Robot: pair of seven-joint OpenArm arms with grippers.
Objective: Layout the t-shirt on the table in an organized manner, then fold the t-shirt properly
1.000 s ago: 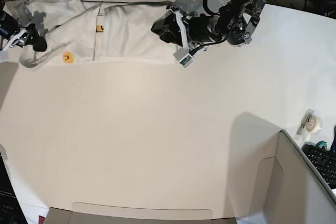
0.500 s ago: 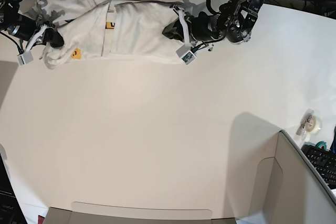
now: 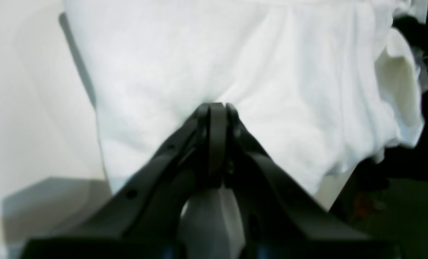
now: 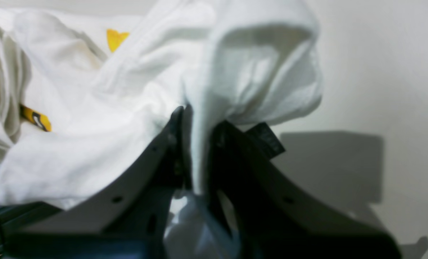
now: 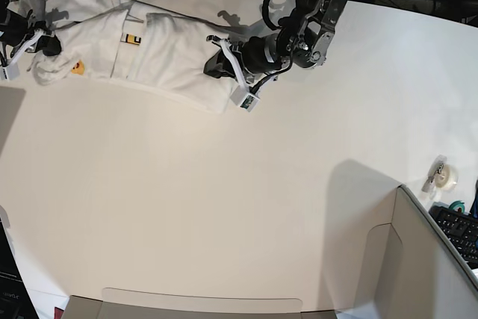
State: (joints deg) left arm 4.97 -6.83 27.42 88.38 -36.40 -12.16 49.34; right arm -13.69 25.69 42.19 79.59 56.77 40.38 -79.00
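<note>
Base view: t-shirt stretched between both tools

I saw the t-shirt (image 5: 160, 50) along the tabletop's (image 5: 239, 199) far edge. My left tool (image 5: 218, 66) pinched its right end, fingers pressed together on fabric. My right tool (image 5: 43, 42) pinched the bunched left end.

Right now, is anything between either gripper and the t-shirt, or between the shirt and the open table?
Nothing visible: the left gripper and right gripper both pinch the t-shirt directly, and the table beside it lies bare.
</note>
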